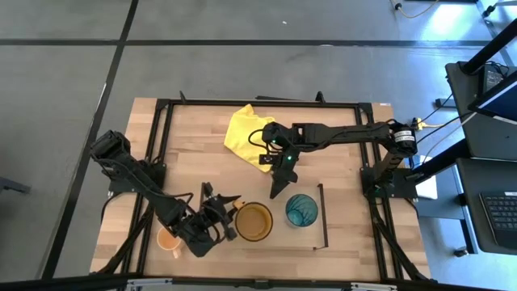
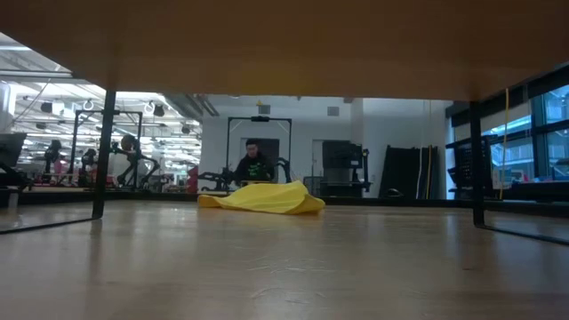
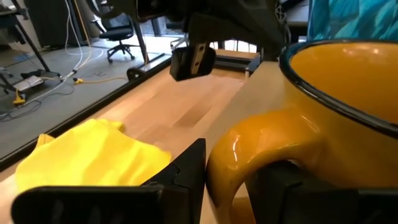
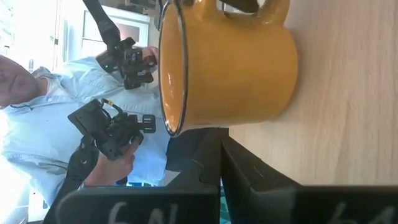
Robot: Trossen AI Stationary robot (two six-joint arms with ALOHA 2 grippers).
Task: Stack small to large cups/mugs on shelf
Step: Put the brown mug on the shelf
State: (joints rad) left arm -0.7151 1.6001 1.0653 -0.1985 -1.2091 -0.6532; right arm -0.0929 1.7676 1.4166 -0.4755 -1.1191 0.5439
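Note:
The amber-brown mug [image 1: 254,221] stands upright on the light-wood shelf [image 1: 283,240], with the teal ribbed tumbler [image 1: 301,210] just to its right. The small pale-orange mug [image 1: 168,239] stands at the shelf's left end, beside my left arm. My left gripper [image 1: 228,215] is at the amber mug's left side, part open around its handle. My right gripper [image 1: 278,191] hangs shut and empty just beyond the two vessels, pointing at the amber mug [image 4: 230,62]. In the low view the shelf's underside [image 2: 284,44] shows. My left gripper has the amber mug's handle [image 3: 249,146] between its two fingers [image 3: 186,171], one on each side of the loop. The fingers come level from the table's left. The mug stands upright on the shelf board.
A yellow cloth [image 1: 242,129] lies crumpled at the table's far middle and also shows in the low view [image 2: 263,197]. A black upright [image 1: 323,217] closes the shelf's right end. A person in a light-blue shirt [image 4: 56,112] holding hand controllers stands at the near side.

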